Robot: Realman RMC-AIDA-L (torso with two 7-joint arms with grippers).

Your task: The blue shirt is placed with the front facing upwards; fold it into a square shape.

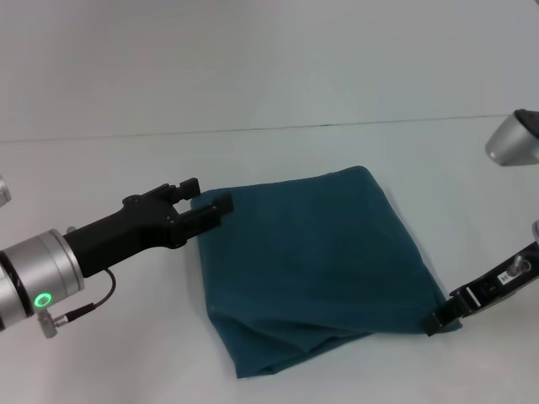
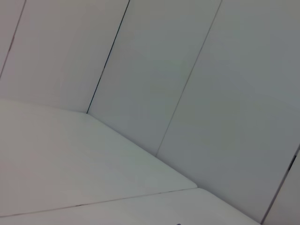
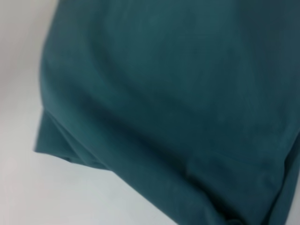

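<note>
The left gripper [image 1: 205,198] had its two black fingers standing apart, one above and one below the far-left corner of the blue shirt [image 1: 316,265], with the lower finger [image 1: 206,216] lying over the cloth edge there; nothing appeared pinched, which suggests a corner just let go or about to be taken. The right gripper [image 1: 440,321] sat low at the shirt's near-right corner, its tip touching or just beside the hem, but whether its jaws were apart or together could not be told from the head view. Placed at opposite corners, the two arms seemed set to square up or flatten the bundle. The shirt itself lay on the white table [image 1: 101,353] already folded into a rough four-sided packet, plain teal outward, no print showing. Its near edge was loose, with layers gaping and a wrinkle running along the front. The right wrist view showed the same stacked layers [image 3: 70,150] spreading at one corner. By my judgement the fold was nearly finished, needing only tidying of that near edge.
</note>
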